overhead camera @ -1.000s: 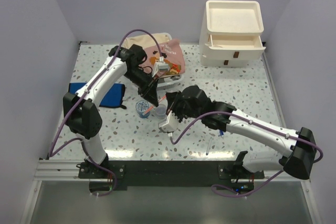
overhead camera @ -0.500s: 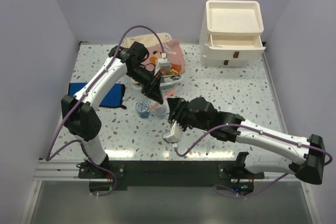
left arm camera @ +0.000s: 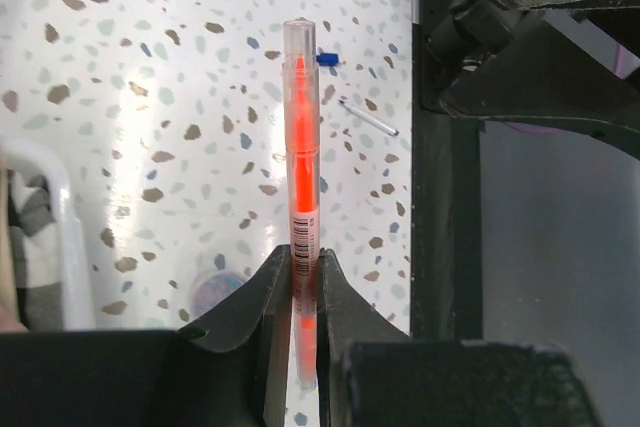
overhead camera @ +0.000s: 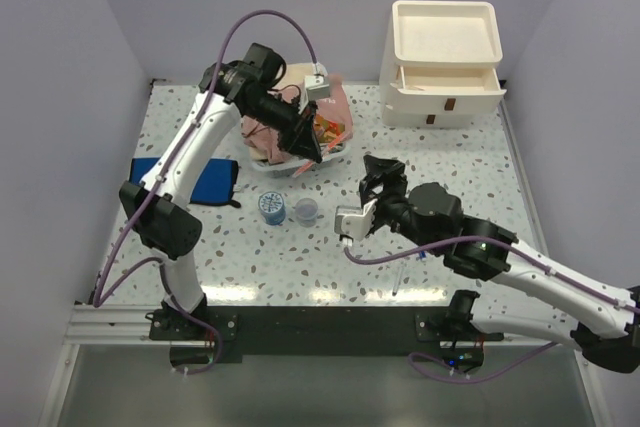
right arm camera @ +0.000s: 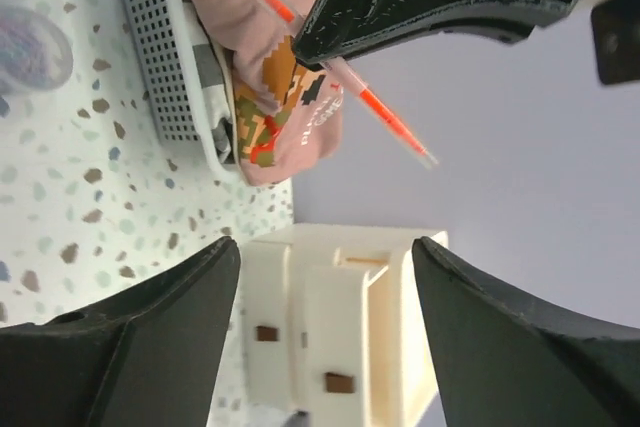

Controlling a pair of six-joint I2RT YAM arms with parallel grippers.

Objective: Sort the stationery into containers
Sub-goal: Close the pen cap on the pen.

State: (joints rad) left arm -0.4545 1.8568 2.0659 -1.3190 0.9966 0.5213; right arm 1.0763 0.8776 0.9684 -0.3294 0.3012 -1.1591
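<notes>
An orange pen (left arm camera: pixel 301 167) with a clear barrel is clamped between the fingers of my left gripper (left arm camera: pixel 302 259), which is shut on it. Seen from above, that gripper (overhead camera: pixel 308 145) hangs over the front of the clothes basket. My right gripper (overhead camera: pixel 380 169) stands open with nothing in it, right of the clear cup (overhead camera: pixel 306 210) and the blue tape roll (overhead camera: pixel 271 207). Between its jaws (right arm camera: pixel 325 257) I see the cream drawer unit (right arm camera: pixel 330 332) and, higher up, the orange pen (right arm camera: pixel 385 112). The drawer unit (overhead camera: pixel 445 62) stands at the back right, its upper drawer slightly pulled out.
The white basket (overhead camera: pixel 300 162) with pink and beige clothes (overhead camera: pixel 325 107) sits at the back middle. A blue pouch (overhead camera: pixel 195 179) lies at the left. A thin white pen (overhead camera: pixel 400 282) and a small blue item (overhead camera: pixel 422 255) lie near the front edge.
My right gripper has opened and drawn back to the right, away from the cup. My left gripper, still shut on the orange pen, has moved up and back over the basket.
</notes>
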